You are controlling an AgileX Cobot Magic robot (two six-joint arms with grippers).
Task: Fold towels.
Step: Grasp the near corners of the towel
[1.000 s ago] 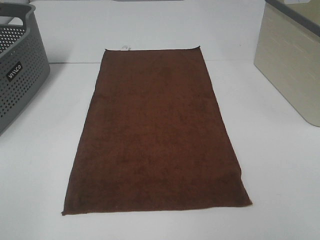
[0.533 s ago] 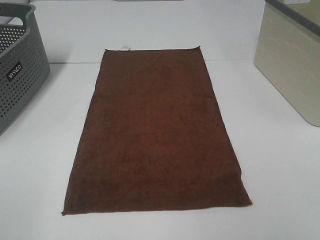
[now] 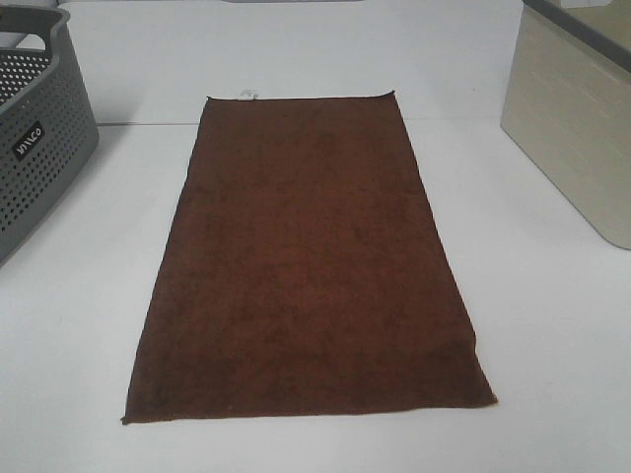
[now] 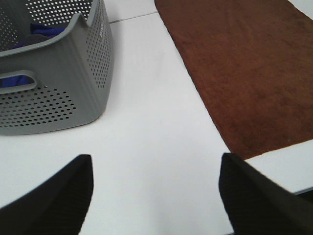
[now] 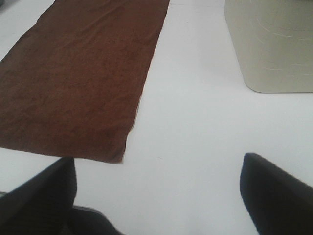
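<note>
The dark reddish-brown towel (image 3: 311,266) lies flat and spread out lengthwise in the middle of the white table, with a small white tag (image 3: 246,96) at its far short edge. It also shows in the left wrist view (image 4: 249,68) and the right wrist view (image 5: 83,73). Neither arm shows in the exterior high view. My left gripper (image 4: 155,188) is open and empty over bare table near the towel's near left corner. My right gripper (image 5: 159,188) is open and empty over bare table near the towel's near right corner.
A grey perforated basket (image 3: 35,148) stands at the left, holding blue cloth (image 4: 46,32). A beige bin (image 3: 577,128) stands at the right and shows in the right wrist view (image 5: 271,44). The white table (image 3: 552,335) shows bare on both sides of the towel.
</note>
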